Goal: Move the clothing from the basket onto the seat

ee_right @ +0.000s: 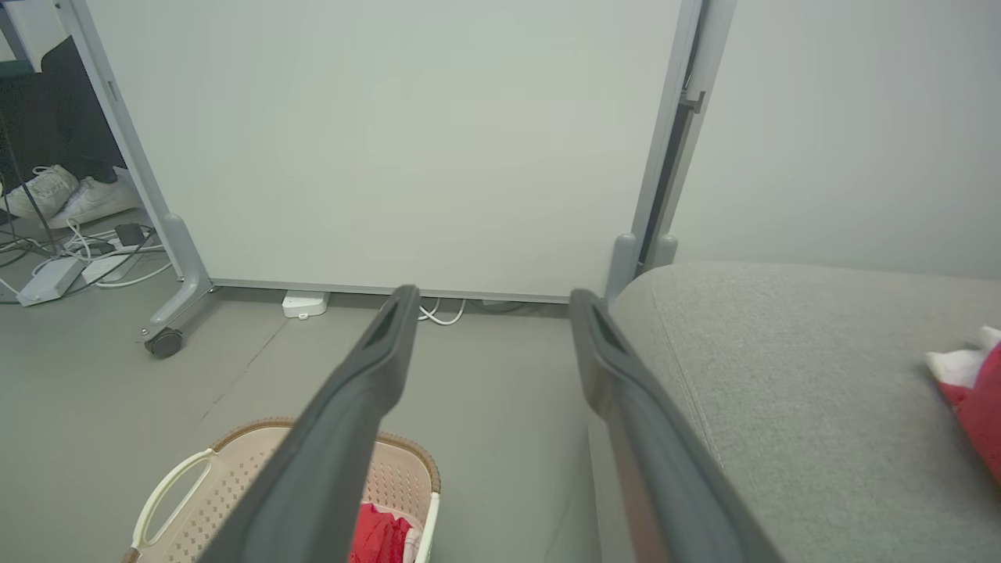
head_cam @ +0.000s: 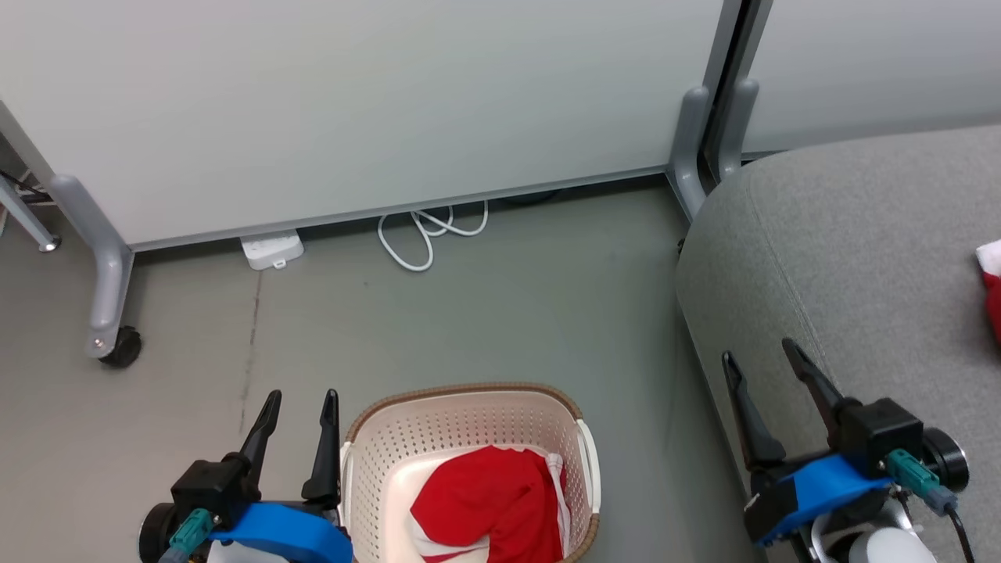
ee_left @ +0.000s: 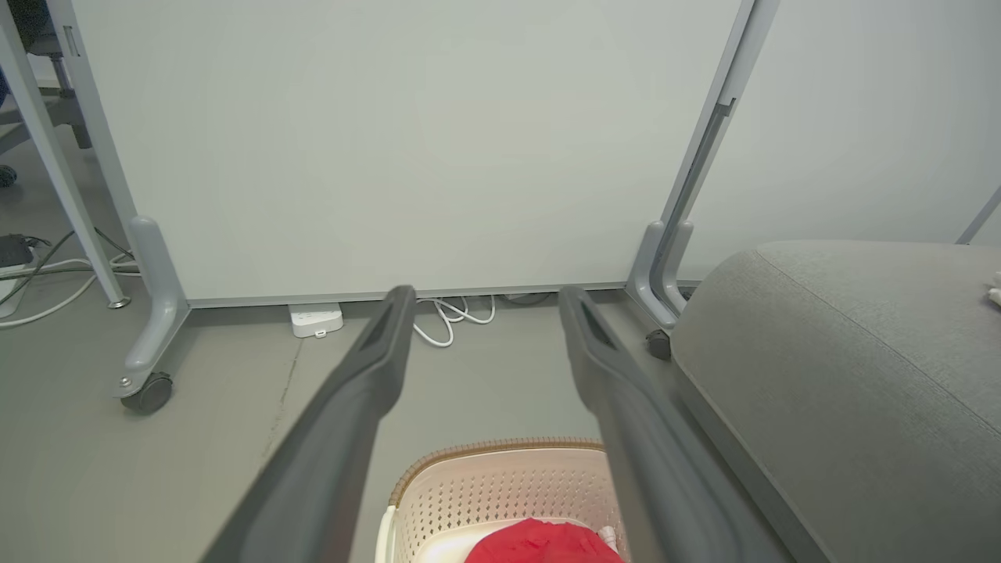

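The cream-white basket point(head_cam: 461, 426) with its brown rim stands on the floor at the bottom centre; bright red clothing point(head_cam: 489, 500) with white trim lies inside it. The basket point(ee_left: 500, 489) and the red clothing point(ee_left: 543, 546) also sit low in the left wrist view, and the basket point(ee_right: 195, 477) again in the right wrist view. The grey seat point(head_cam: 852, 258) spreads at the right, with another red and white garment point(head_cam: 992, 289) at its far right edge. My left gripper point(head_cam: 301, 407) is open just left of the basket. My right gripper point(head_cam: 762, 356) is open over the seat's near edge.
A pale partition panel point(head_cam: 352, 102) on grey wheeled legs point(head_cam: 105, 281) closes the back. A white cable point(head_cam: 426, 234) and a white power block point(head_cam: 271, 250) lie at its foot. Bare grey floor point(head_cam: 508, 305) lies between the basket and the panel. In the right wrist view, white shoes point(ee_right: 59, 195) stand far left.
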